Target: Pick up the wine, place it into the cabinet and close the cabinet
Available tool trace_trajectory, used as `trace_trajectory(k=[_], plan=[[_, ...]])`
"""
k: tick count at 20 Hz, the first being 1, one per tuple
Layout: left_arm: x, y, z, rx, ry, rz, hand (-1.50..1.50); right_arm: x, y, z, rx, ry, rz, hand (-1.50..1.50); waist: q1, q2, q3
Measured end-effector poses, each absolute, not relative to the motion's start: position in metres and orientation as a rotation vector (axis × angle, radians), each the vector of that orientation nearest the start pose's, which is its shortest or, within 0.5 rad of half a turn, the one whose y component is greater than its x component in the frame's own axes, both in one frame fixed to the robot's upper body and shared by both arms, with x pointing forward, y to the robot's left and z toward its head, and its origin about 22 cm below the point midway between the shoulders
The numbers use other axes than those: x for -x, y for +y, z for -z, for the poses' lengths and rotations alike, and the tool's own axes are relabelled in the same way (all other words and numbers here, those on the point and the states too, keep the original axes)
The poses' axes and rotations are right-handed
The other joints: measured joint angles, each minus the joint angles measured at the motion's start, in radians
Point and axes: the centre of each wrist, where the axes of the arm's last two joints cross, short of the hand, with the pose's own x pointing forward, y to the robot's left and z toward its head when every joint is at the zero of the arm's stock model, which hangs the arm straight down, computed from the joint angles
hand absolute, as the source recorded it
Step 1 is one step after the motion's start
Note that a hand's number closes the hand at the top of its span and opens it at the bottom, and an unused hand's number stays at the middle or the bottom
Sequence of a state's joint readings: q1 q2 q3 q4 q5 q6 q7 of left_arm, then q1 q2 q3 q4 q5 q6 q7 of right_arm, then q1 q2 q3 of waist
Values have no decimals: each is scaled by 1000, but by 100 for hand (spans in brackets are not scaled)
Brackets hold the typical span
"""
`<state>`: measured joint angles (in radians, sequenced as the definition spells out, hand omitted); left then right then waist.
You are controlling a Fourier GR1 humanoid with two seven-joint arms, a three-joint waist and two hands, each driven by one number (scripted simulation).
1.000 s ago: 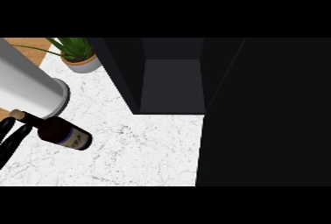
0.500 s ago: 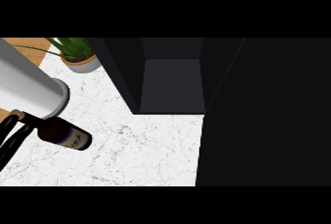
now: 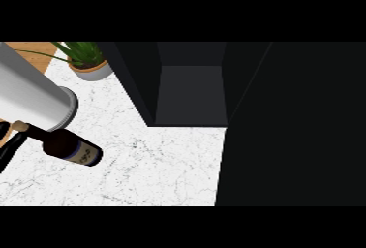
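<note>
The wine bottle (image 3: 68,147) is dark with a pale label and shows at the left edge, tilted, its neck pointing up and left. A grey-white cylinder stands behind it, and my black left hand (image 3: 10,145) curls beside the bottle's neck, mostly cut off by the view's edge. The dark cabinet (image 3: 190,92) stands open at the back middle, its inside bare. Its open door (image 3: 293,126) fills the right side. My right hand does not show.
A potted green plant (image 3: 89,60) stands at the back left on the white marble counter (image 3: 157,169). A strip of wooden surface (image 3: 32,51) shows behind it.
</note>
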<state>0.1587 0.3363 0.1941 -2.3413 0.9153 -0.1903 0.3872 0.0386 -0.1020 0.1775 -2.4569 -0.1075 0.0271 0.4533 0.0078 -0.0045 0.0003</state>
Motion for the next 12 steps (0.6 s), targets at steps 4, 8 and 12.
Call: trace_trajectory(k=[4,8,12], plan=[[-157,294,-177,608,-1794,71,-150,-152,-207,-193,-221,-1944,-221,-150,-1,1,0],[-157,302,-175,581,-1795,43,-150,-151,-203,-199,-228,-1932,-219,-150,-3,2,0],[-157,312,-175,535,-1828,35,-150,-151,-202,-195,-231,-1942,-219,-150,-5,2,0]])
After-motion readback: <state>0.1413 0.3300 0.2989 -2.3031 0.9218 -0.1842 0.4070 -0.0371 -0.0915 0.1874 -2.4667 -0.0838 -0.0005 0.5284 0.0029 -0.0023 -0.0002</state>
